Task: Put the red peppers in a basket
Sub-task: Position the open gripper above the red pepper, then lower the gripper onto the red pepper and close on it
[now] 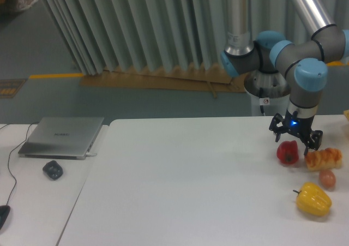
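While the tool (295, 136) hangs spread wide, the red pepper (287, 152) lies just below.

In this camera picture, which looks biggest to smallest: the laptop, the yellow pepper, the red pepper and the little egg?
1. Laptop
2. Yellow pepper
3. Red pepper, though it sits farther from the camera
4. Egg

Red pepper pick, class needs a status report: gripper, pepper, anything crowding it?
Gripper open, just above red pepper. Pepper on table, ungrasped. Bread roll close beside it. No basket in view.
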Motion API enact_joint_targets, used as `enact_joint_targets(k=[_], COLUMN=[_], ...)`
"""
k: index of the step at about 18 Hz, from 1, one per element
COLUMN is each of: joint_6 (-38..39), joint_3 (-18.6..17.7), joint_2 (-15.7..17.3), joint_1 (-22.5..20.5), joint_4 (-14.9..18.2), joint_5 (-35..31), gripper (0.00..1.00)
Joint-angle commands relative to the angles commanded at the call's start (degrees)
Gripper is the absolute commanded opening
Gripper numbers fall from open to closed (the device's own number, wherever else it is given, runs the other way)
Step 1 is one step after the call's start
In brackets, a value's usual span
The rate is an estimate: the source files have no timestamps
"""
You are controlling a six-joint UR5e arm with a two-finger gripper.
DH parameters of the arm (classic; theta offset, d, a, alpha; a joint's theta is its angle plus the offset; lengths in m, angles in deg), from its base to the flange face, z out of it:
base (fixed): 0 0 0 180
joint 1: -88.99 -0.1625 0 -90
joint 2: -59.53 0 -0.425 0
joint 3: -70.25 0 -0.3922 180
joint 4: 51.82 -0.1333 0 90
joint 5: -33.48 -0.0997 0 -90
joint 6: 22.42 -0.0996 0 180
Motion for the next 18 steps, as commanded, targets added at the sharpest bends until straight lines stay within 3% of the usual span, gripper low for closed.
enact_joint_targets(k=[5, 18], joint_6=[0.1, 0.5], joint_3=[0.4, -0.1], joint_2=[-2.5, -1.9], joint_1=[0.2, 2.8], joint_4=[-1.3, -1.2], joint_5=[-2.5, -2.6], gripper=[1.00, 1.00])
